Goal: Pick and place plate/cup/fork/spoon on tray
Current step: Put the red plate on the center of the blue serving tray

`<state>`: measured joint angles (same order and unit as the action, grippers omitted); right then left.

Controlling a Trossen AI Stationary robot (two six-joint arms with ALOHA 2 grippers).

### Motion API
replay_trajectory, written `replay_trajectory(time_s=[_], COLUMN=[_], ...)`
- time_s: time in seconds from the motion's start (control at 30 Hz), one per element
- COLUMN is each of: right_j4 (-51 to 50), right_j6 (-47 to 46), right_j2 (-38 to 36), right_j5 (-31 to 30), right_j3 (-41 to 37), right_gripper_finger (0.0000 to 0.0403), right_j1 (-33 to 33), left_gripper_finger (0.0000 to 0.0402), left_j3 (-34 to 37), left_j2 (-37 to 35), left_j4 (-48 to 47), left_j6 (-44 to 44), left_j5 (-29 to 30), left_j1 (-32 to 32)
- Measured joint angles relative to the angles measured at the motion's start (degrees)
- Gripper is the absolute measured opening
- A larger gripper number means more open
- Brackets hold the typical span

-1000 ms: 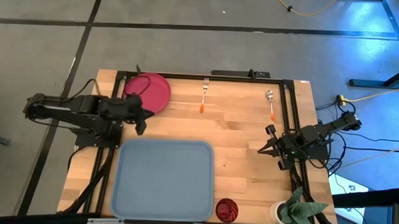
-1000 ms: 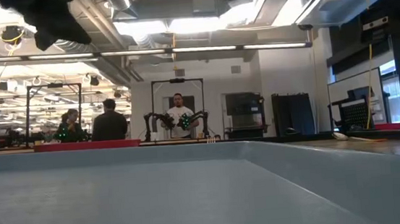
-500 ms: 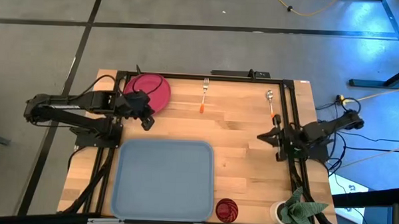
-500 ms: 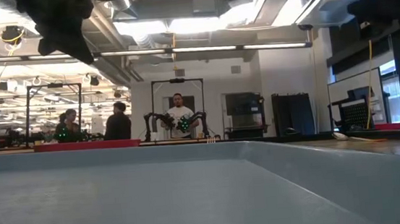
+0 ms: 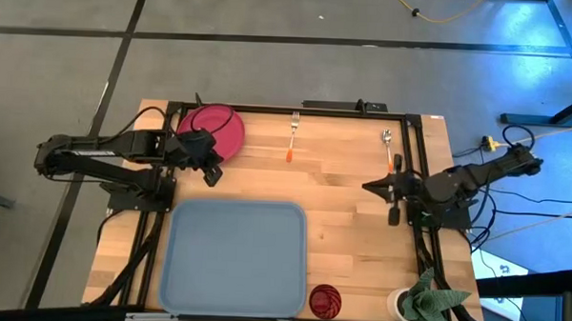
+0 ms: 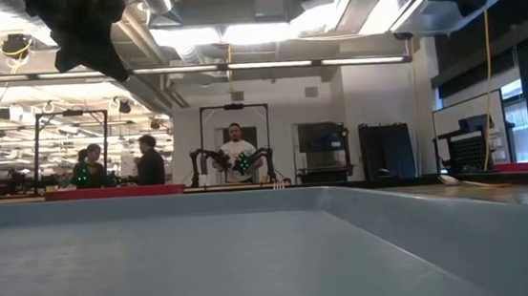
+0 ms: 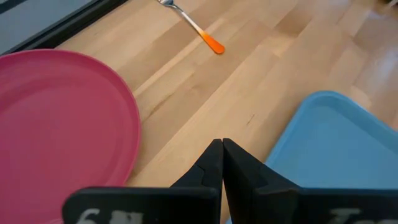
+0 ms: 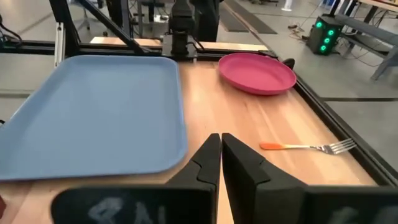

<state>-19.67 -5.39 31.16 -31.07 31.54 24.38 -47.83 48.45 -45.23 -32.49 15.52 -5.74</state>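
Wooden table (image 5: 346,229), large blue-grey rectangular tray (image 5: 233,256) at its near edge.
Round flat pink-red plate (image 5: 214,131) lies beyond the tray's far left corner; left gripper (image 5: 210,171), fingers together, hangs between them. Right gripper (image 5: 380,190), fingers nearly together, holds nothing, well right of the tray.

Left arm is reaching in from the left side, its left gripper (image 5: 211,173) hanging above the wood with both fingers (image 7: 211,167) pressed together. Right arm is sitting over at the right edge, the right gripper (image 5: 371,186) pointing inward, fingers (image 8: 239,162) pretty much touching too, holding nothing.
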Motion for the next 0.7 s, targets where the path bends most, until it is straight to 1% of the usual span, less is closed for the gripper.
replay_trajectory(time_s=[0.2,0.37,0.57,0.7], right_j4=[-0.15,-0.16,-0.05,0.16], right_j6=[1.36,1.38,1.36,1.12], right_j2=[5.7,8.32,9.83,9.94], right_j5=[0.07,0.0,-0.77,-0.81], right_j3=[3.87,5.31,6.11,6.26], right_gripper_finger=[0.0021,0.0021,0.0021,0.0021], right_j1=[0.0,0.0,0.0,0.0], left_gripper_finger=[0.0004,0.0033,0.0072,0.0083], left_j3=[0.0,0.0,-0.02,-0.02], left_j2=[0.0,1.97,6.79,11.21], left_j4=[-0.04,-1.49,-3.06,-3.16], left_j6=[-0.7,-1.68,-3.43,-3.24], left_j5=[-0.34,0.51,0.57,0.04], left_j1=[0.0,-0.39,-4.71,-8.73])
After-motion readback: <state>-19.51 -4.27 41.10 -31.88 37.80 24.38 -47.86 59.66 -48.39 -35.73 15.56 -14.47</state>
